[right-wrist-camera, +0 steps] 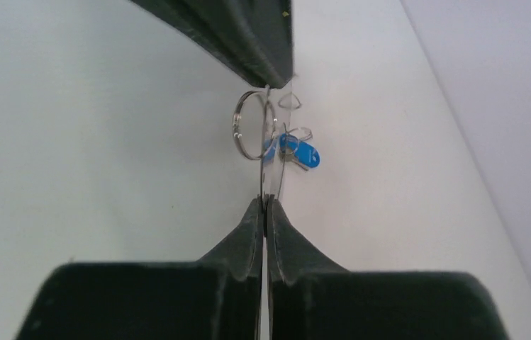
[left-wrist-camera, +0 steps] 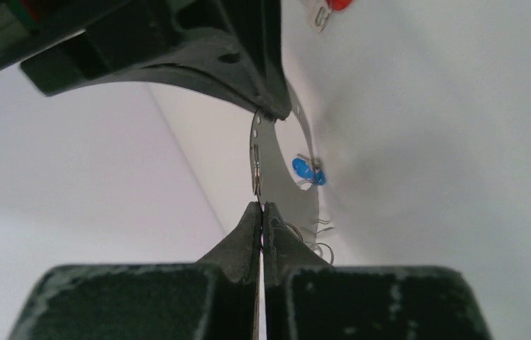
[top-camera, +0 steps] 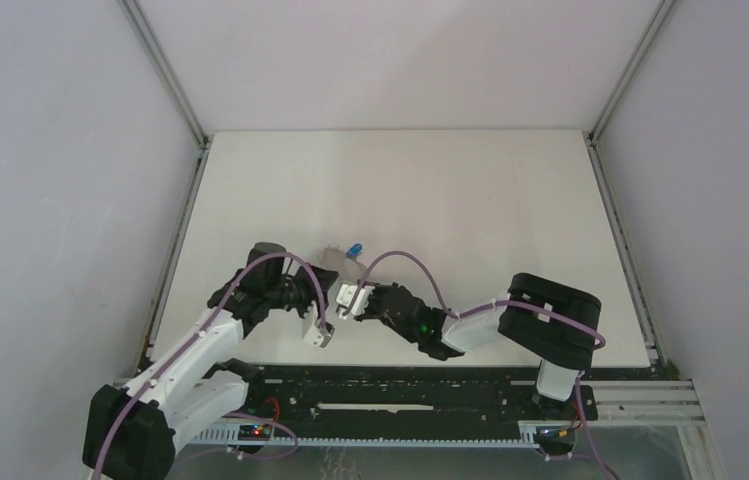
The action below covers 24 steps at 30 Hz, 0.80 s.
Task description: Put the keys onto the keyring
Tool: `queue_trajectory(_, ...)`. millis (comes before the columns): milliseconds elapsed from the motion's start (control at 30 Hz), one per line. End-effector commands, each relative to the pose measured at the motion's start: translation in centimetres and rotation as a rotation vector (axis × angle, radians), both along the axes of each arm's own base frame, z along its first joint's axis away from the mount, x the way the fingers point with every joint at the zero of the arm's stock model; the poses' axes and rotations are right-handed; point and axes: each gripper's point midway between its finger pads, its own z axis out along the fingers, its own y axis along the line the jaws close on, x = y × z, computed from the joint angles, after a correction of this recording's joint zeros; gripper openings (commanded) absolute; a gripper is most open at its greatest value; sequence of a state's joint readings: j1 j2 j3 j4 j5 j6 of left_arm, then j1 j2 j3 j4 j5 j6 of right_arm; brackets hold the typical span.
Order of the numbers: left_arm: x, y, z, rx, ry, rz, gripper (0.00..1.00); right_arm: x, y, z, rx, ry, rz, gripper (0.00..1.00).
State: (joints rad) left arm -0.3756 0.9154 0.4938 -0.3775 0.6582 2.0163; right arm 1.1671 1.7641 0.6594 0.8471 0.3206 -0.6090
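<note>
Clamped shut, my left hand (left-wrist-camera: 261,207) and right hand (right-wrist-camera: 265,205) pinch the keyring (right-wrist-camera: 250,134); the blue key (right-wrist-camera: 305,154) lies just right of it.

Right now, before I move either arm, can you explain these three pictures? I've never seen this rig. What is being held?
You are driving two robot arms, each ending in a two-finger gripper. The wide picture is from a fixed camera above and behind them, looking down on the white table. The other two come from cameras on the wrists, each looking along its own fingers. The left gripper and right gripper are both closed and seem to pinch the thin metal keyring from opposite sides. The blue key sits right beside the ring; whether it is threaded on I cannot tell. The red key lies apart on the table.
</note>
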Motion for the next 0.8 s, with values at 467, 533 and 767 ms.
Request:
queue_trajectory(467,-1.1,0.1,3.8,-0.154,-0.015,0.068,0.47,-1.3,1.8,5.0,0.169,0.016,-0.009,0.0)
queue_trajectory(533,-2.2,0.1,3.2,-0.143,0.015,0.044,0.47,-1.6,1.9,5.3,0.189,0.037,0.001,0.0)
queue_trajectory(767,-3.2,-0.4,3.4,-0.147,0.047,0.003,0.49,-2.3,2.0,6.2,0.223,0.078,0.021,0.0)
